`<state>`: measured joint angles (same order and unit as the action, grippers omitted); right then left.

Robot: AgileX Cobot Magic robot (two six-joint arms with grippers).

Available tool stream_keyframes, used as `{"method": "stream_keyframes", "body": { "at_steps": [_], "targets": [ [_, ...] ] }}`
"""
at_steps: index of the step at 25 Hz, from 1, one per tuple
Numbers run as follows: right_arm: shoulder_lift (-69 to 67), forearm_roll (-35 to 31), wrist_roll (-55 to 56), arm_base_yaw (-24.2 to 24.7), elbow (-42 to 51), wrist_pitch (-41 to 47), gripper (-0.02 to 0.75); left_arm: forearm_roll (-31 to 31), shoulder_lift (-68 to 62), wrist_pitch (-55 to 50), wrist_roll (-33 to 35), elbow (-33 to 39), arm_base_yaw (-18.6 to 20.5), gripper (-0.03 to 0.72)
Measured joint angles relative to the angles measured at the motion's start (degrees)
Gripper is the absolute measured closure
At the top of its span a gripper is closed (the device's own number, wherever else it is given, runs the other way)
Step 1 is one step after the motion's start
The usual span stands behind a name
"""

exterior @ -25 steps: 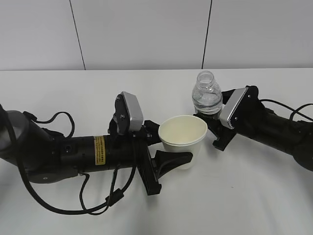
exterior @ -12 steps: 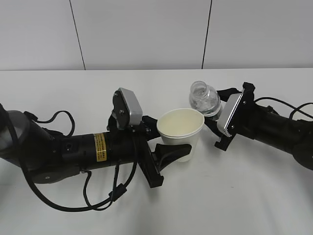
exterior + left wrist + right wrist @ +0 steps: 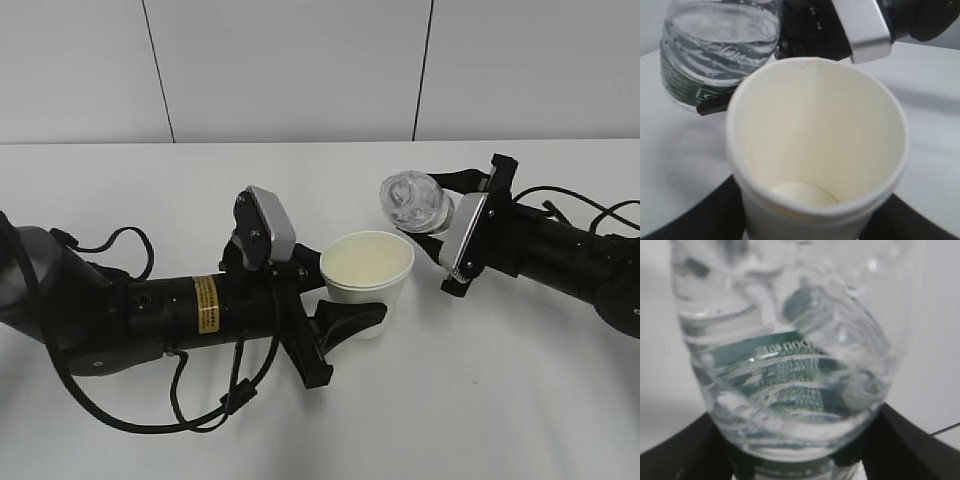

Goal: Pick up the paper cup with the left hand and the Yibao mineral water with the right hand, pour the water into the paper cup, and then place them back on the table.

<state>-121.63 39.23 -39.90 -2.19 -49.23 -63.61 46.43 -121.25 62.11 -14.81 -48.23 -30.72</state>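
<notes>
My left gripper (image 3: pixel 352 300) is shut on the cream-white paper cup (image 3: pixel 366 280) and holds it upright near the middle of the table (image 3: pixel 150 190). In the left wrist view the cup (image 3: pixel 815 150) fills the frame and looks dry inside. My right gripper (image 3: pixel 452 232) is shut on the Yibao mineral water bottle (image 3: pixel 415 203), which is tilted over to the left, its open mouth above and just right of the cup's rim. In the right wrist view the bottle (image 3: pixel 790 365) shows water (image 3: pixel 805 410) pooled against its green label. No stream of water shows.
The white table stretches around both arms. A grey panelled wall (image 3: pixel 300 70) stands behind it. Black cables (image 3: pixel 200 415) hang from the left arm and trail from the right arm (image 3: pixel 590 215).
The right gripper has tipped the bottle from upright over toward the cup, its mouth swinging left and down. The left gripper has held the cup nearly still, shifting it slightly.
</notes>
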Motion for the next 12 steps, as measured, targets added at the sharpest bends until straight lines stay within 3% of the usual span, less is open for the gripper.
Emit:
{"method": "stream_keyframes", "body": {
  "at_steps": [12],
  "targets": [
    [0.0, 0.0, -7.7, 0.0, 0.0, 0.0, 0.260, 2.3, -0.8, 0.4, 0.0, -0.2, 0.0, 0.265]
  ]
}}
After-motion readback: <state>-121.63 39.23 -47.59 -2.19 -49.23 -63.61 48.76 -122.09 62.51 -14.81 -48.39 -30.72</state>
